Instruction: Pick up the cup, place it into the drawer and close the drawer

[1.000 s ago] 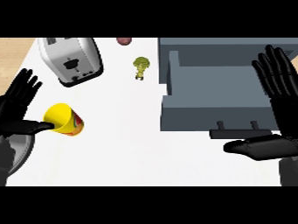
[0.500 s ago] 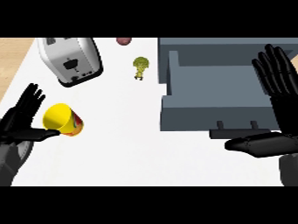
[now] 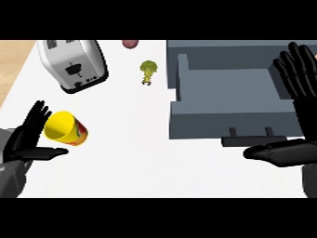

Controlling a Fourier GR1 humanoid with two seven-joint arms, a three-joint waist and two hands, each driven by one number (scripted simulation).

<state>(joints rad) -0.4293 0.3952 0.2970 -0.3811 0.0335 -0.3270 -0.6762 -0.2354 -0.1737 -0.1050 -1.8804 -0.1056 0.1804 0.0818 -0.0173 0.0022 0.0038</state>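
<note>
Although the task ends with a closed drawer, the step in hand looks to be the very first one, the grasp of the cup, which is not yet made; nearest the view's lower edge, the left hand (image 3: 29, 145) shows with its fingers straight and fanned upward and its thumb stretched out sideways below, holding nothing; the cup (image 3: 65, 129), yellow with a red band, lies tilted on the white counter (image 3: 133, 139) just past the thumb and right beside the fingers, its open mouth turned toward them, and whether it touches them cannot be told; at the other side the right hand (image 3: 305, 111) is likewise released, fingers straight and pointing away, thumb lying across beneath the handle (image 3: 251, 138) of the open grey drawer (image 3: 222, 88), whose hollow sits immediately inboard of those fingers; farther off, beyond the left fingertips, a toaster (image 3: 73, 64) stands, and between it and the drawer a small green figure like broccoli (image 3: 148, 70), with a reddish object (image 3: 130, 43) at the far edge; the next move, by this reading, calls for the left fingers and thumb to curl round the cup's body, so that it can be lifted and carried across to the drawer's hollow.
</note>
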